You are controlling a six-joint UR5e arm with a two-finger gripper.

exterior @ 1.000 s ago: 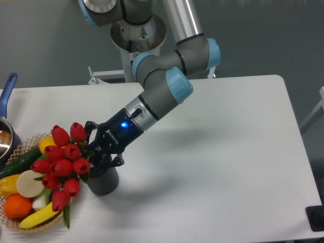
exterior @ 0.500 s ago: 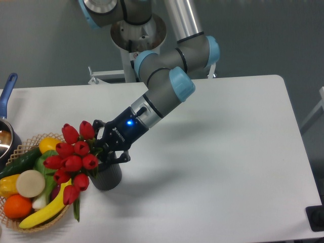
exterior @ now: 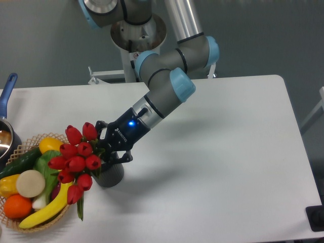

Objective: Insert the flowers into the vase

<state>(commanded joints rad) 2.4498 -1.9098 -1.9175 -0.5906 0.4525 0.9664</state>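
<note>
Camera view from above the white table (exterior: 217, 152): we see our arm reaching down to the left, its gripper (exterior: 104, 150) closed on the stems of the red tulip bunch (exterior: 76, 162). Those flowers tilt out to the left, their buds hanging over the edge of a wicker basket (exterior: 25, 149) of fruit and vegetables. Directly under the gripper stands the dark grey ribbed vase (exterior: 110, 174), upright on the table just beside the basket. Whether the stems are inside the vase we cannot tell. A blue pot handle (exterior: 7, 86) shows at far left.
</note>
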